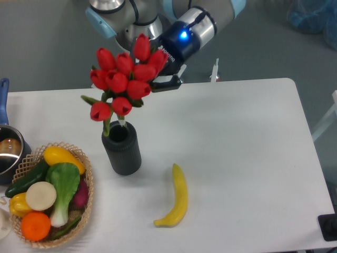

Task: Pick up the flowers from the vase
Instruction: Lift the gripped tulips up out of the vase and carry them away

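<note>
The flowers [125, 79], a bunch of red tulip buds with green stems, lean up and to the right above the vase [122, 148], a dark matte cylinder standing at the left middle of the table. Thin stems still reach down into the vase's mouth. My gripper [162, 80] comes in from the back and sits at the bunch's upper right side, touching the buds. Its dark fingers [171, 81] look closed on the bunch, and the buds partly hide the fingertips.
A yellow banana [177, 197] lies right of the vase toward the front. A wicker basket [84, 174] of vegetables and fruit stands at the front left. A metal pot [8, 153] with a blue handle is at the left edge.
</note>
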